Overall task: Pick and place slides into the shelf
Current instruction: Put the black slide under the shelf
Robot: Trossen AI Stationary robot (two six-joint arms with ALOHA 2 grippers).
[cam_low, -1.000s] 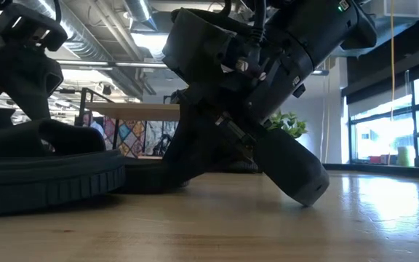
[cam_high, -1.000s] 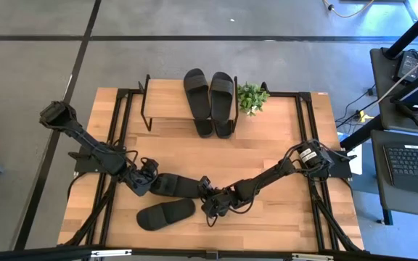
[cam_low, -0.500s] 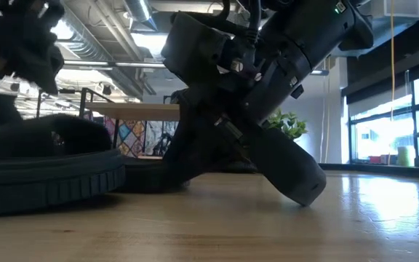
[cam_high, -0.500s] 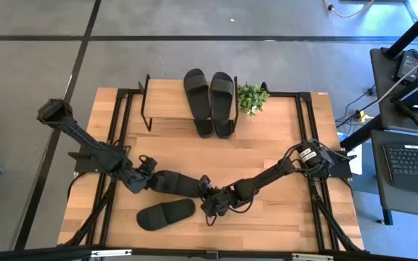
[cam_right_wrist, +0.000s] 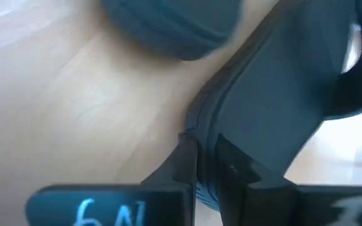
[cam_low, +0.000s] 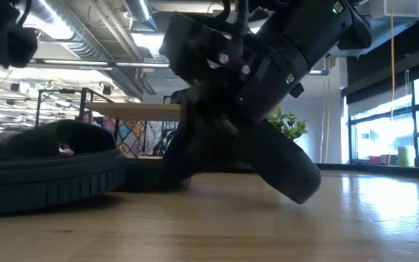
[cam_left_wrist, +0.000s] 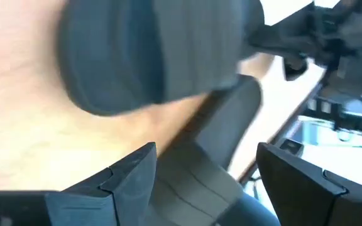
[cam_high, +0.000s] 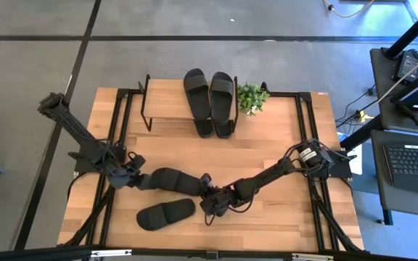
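The left gripper has backed off the black rubber slide, fingers wide; the right gripper pinches its end. The right arm likely shelves it.

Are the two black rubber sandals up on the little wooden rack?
Yes. Both black rubber sandals lie flat, side by side, on the small rack's light wood top.

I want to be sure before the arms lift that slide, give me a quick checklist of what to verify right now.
1. Right gripper closed on the middle slide: ok; wrist view shows its edge clamped.
2. Left gripper holding that slide: not ok; fingers open.
3. Front slide apart from the lift: ok.
4. Room on the shelf beside the pair of slides: ok.
5. Plant off the path: ok.
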